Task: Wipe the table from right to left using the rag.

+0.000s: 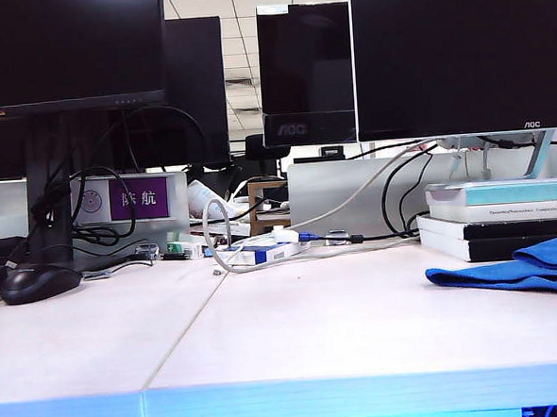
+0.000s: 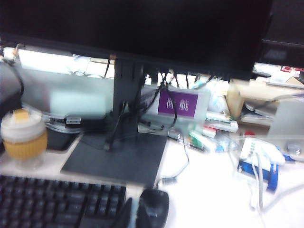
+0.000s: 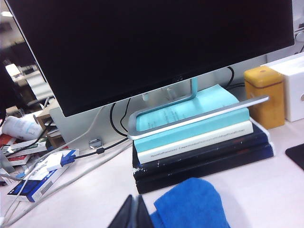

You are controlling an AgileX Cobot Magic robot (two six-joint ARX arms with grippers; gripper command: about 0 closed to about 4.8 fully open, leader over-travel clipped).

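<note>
The blue rag (image 1: 524, 271) lies bunched on the white table (image 1: 314, 329) at the far right, in front of a stack of books (image 1: 501, 218). Neither arm shows in the exterior view. In the right wrist view my right gripper (image 3: 135, 210) is shut with nothing in it, its dark tips pressed together just beside the rag (image 3: 190, 204) and apart from it. In the blurred left wrist view my left gripper (image 2: 126, 212) shows as a single dark point with no gap, empty, beside the black mouse (image 2: 153, 209) and the keyboard (image 2: 52, 202).
Monitors stand along the back, one on the book stack (image 3: 199, 147). A yellow tin (image 3: 263, 95) sits beside the books. Cables and a blue-and-white box (image 1: 262, 252) lie mid-table. The mouse (image 1: 39, 280) is at the left. A yellow cup (image 2: 23, 137) stands by the keyboard.
</note>
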